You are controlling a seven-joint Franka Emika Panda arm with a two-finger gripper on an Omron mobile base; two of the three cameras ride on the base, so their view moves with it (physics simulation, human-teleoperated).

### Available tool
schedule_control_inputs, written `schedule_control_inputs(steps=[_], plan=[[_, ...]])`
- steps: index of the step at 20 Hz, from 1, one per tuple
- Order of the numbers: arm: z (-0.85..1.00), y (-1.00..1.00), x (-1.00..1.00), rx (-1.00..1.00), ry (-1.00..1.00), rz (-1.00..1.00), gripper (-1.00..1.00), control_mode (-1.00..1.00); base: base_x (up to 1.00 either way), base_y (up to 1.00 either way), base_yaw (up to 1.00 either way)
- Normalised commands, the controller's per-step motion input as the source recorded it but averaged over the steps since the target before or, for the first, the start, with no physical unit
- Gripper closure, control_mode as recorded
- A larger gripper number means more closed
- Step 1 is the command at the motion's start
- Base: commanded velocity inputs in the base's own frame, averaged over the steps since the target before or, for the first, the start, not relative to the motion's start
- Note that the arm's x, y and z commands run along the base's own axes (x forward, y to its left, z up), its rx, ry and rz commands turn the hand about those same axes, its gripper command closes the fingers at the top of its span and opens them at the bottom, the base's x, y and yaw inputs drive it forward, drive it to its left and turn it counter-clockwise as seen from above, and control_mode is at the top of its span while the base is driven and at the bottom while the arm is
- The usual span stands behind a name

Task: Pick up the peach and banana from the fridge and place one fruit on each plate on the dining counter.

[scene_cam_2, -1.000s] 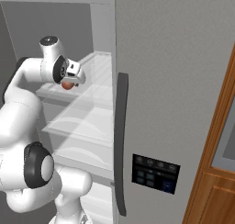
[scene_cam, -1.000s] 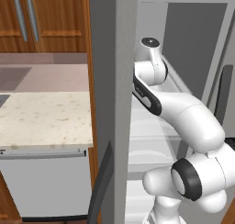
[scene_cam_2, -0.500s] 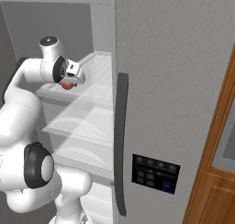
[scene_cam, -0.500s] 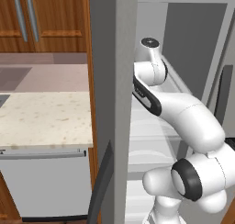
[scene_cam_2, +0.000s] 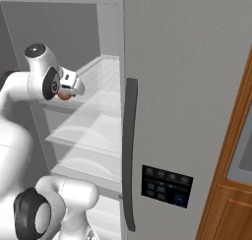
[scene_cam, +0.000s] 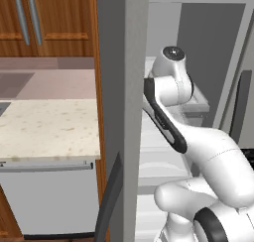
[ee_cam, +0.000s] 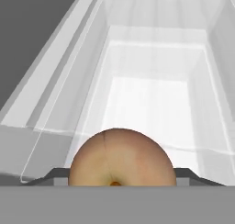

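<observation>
While no brand name or readable writing shows anywhere, the tall grey-silver fridge [scene_cam_2: 187, 86] carries a small dark control panel [scene_cam_2: 166, 185] with tiny pale and blue icons too small to make out, set low on its closed door just beside a long dark door handle [scene_cam_2: 130, 155]. Seen from the left base view, the fridge's open grey door stands beside a beige speckled stone wall counter [scene_cam: 44, 127] with brown wooden cabinets [scene_cam: 47, 23] above it and a white appliance front [scene_cam: 49, 196] beneath. Inside the open compartment, clear glass shelves [scene_cam_2: 96, 128] step down over a white interior. The white Franka arm [scene_cam: 198, 142] rises from the base, bends at a dark-jointed elbow and reaches forward into the fridge, its wrist turned so the hand points down into the upper shelf space. At its end the two-finger gripper [scene_cam_2: 66, 91] is partly closed, its dark fingertips [ee_cam: 57, 175] pressed against either side of the small round orange-red peach [ee_cam: 121, 159], which is clamped between them. The peach sits at the front of the upper glass shelf [ee_cam: 151, 103], with the shelf's front edge just beneath it; whether it rests on the glass or is lifted off cannot be told.
</observation>
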Motion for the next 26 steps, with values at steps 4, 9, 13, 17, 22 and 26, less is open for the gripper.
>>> schedule_control_inputs(steps=[4, 9, 13, 17, 22, 26], plan=[[0.31, -0.34, -0.93, 0.02, -0.14, 0.0, 1.0, -1.0, 0.0, 0.0, 0.0], [0.57, -0.44, -0.88, 0.02, -0.03, 0.0, 1.0, -1.0, 0.0, 0.0, 0.0], [0.6, -0.41, -0.97, 0.01, 0.0, 0.0, 1.0, -1.0, 0.0, 0.0, 0.0], [0.51, -0.33, -1.0, 0.0, 0.0, 0.0, 1.0, -1.0, 0.0, 0.0, 0.0], [0.33, -0.26, -1.0, 0.0, 0.0, 0.0, 1.0, -1.0, 0.0, 0.0, 0.0], [0.05, -0.12, -1.0, 0.0, 0.0, 0.0, 1.0, -1.0, 0.0, 0.0, 0.0]])
